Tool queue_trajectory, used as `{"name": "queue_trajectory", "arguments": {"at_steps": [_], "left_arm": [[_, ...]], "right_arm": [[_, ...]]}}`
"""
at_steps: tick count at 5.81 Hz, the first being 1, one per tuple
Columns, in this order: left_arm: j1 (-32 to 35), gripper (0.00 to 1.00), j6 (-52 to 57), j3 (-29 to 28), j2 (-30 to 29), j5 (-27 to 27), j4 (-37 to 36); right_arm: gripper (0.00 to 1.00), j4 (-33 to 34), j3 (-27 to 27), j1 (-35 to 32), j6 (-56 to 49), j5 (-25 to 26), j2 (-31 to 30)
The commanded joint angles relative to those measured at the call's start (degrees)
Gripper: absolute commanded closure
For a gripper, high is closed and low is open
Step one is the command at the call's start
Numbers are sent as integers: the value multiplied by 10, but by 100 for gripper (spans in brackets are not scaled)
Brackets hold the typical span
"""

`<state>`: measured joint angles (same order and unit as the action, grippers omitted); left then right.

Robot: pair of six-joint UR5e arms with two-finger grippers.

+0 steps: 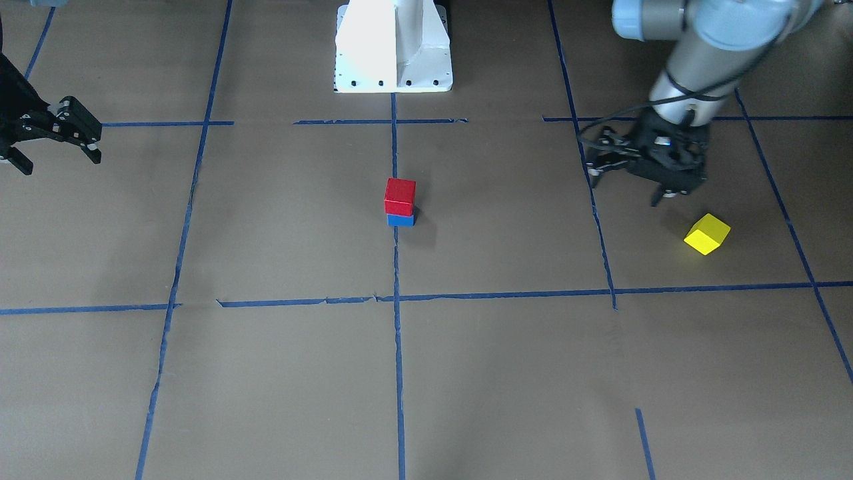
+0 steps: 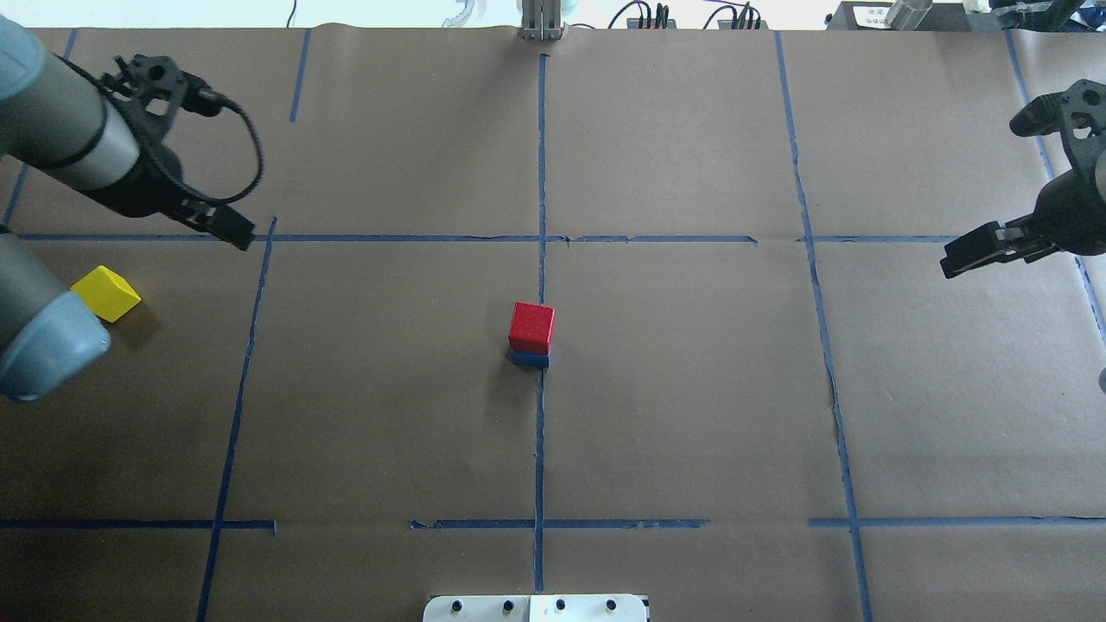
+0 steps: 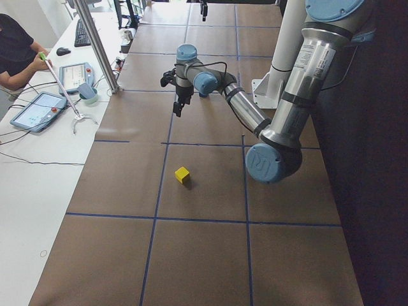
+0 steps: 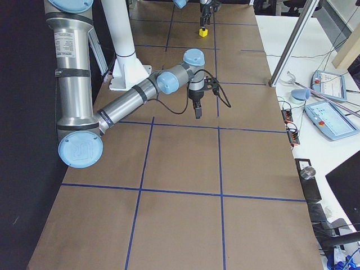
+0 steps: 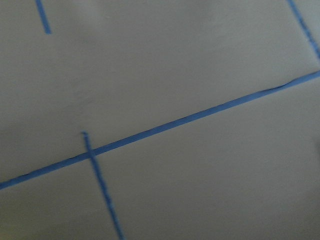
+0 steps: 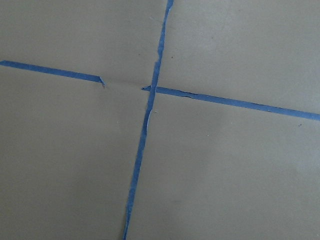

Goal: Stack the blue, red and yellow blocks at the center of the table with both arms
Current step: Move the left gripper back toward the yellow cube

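A red block (image 1: 400, 196) sits on a blue block (image 1: 400, 219) at the table's centre; the stack also shows in the overhead view (image 2: 530, 326). A yellow block (image 1: 707, 234) lies alone on the robot's left side, also seen in the overhead view (image 2: 105, 293) and the exterior left view (image 3: 183, 174). My left gripper (image 1: 624, 190) hovers open and empty above the table, just behind the yellow block and apart from it. My right gripper (image 1: 58, 160) is open and empty, far out on the robot's right side (image 2: 968, 257).
The robot's white base (image 1: 393, 47) stands behind the stack. Blue tape lines (image 1: 396, 293) divide the brown paper table into squares. Both wrist views show only paper and tape. An operator (image 3: 16, 54) sits at a side desk with tablets.
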<state>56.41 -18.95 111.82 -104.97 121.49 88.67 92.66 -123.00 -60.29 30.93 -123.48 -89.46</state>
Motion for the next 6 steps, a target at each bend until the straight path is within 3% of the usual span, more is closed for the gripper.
{"name": "queue_trajectory", "arguments": {"at_steps": [1, 2, 3, 4, 6], "left_arm": [[109, 0, 280, -88, 55, 87, 5], [119, 0, 308, -144, 69, 88, 24], [118, 0, 274, -204, 70, 89, 87], [114, 0, 202, -232, 70, 89, 147], [86, 0, 176, -241, 69, 88, 167]], "right_arm": [[0, -1, 1, -31, -59, -4, -33], [0, -3, 8, -58, -97, -39, -52], [0, -4, 10, -64, -106, -60, -59], [0, -4, 10, -64, -107, -61, -59], [0, -5, 11, -63, -107, -61, -58]]}}
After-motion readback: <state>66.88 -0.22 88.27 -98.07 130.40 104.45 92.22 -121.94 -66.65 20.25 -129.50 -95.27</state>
